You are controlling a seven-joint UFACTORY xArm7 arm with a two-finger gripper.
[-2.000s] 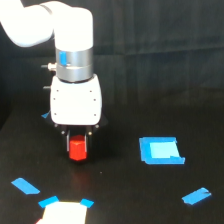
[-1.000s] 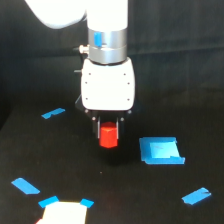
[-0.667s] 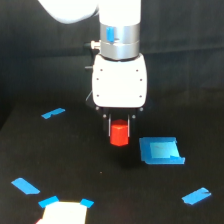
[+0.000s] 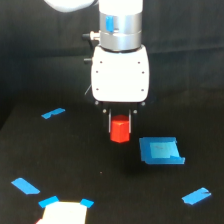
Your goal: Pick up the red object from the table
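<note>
A: What sits nearest the camera?

B: A pale patch (image 4: 62, 213) at the bottom edge with blue tape on its corners, and a blue tape strip (image 4: 25, 185) to the exterior view's left of it. Another strip (image 4: 196, 196) lies toward the right.

A: And farther in?

B: A blue square piece (image 4: 160, 150) lies flat on the black desk (image 4: 80, 160). Just to its left in the exterior view hangs the red object (image 4: 120, 130), pinched between the two fingers of the tool (image 4: 120, 131).

A: Is the block touching the desk?

B: It looks lifted clear of it.

A: Beyond that?

B: One more tape strip (image 4: 53, 113) on the left, and the white arm housing (image 4: 120, 72) rising above the tool.
</note>
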